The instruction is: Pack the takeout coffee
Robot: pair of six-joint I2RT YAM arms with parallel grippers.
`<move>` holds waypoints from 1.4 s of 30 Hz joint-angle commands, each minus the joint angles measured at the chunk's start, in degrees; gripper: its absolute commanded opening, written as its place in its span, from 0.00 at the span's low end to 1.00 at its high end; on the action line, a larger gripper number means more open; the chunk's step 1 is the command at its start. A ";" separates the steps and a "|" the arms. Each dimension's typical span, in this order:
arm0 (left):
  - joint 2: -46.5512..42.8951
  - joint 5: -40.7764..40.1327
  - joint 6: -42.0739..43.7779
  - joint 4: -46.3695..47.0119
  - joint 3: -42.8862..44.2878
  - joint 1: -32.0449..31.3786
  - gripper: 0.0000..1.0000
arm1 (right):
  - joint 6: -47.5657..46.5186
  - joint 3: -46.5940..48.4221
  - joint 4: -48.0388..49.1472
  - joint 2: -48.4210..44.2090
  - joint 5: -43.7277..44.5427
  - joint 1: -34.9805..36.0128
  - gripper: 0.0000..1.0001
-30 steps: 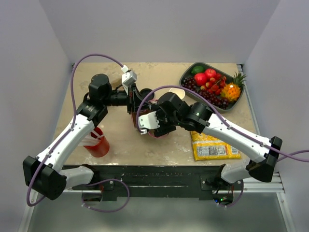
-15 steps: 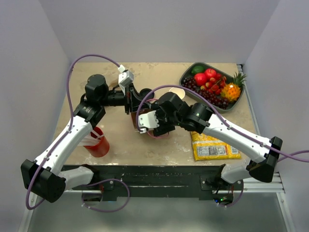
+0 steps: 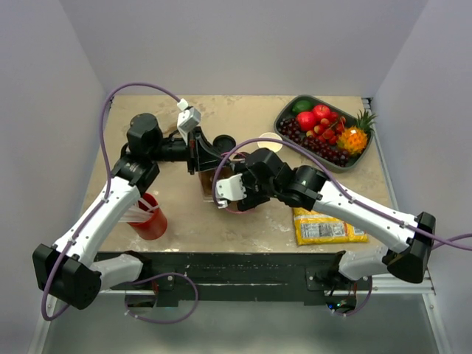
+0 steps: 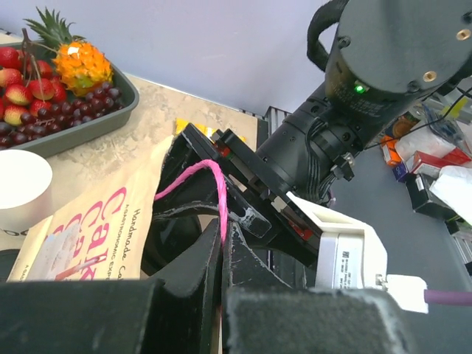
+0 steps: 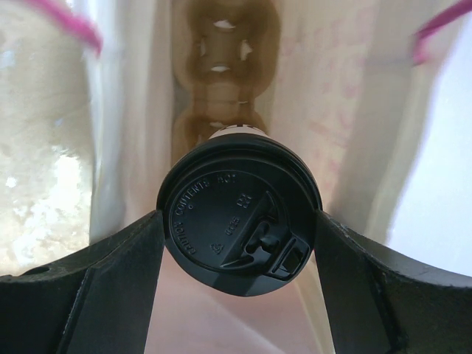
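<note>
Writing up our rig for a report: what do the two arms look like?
The left arm and right arm have white links with black joints. A purple cable follows each. Fingers are black; white camera blocks sit at the wrists.

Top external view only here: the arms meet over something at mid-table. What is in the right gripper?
Observer: The right gripper clamps the takeout coffee by its black lid.
Operator: Is it in a bag?
Observer: Yes, it is inside the paper bag, above a brown cup carrier on the bottom.
Operator: And the left arm?
Observer: The left gripper is shut on the bag's pink handle.
</note>
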 commanded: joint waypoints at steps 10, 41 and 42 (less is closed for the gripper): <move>-2.16 3.51 -5.99 6.70 -0.93 1.78 0.00 | -4.83 -6.21 1.35 -4.19 -2.76 -0.32 0.00; 6.28 6.68 -25.24 23.31 -1.64 4.15 0.00 | -8.61 -1.13 9.35 5.91 3.57 -0.94 0.00; 6.36 6.85 -25.68 23.92 -1.73 4.24 0.00 | -9.05 -1.30 9.79 5.74 2.87 -1.02 0.00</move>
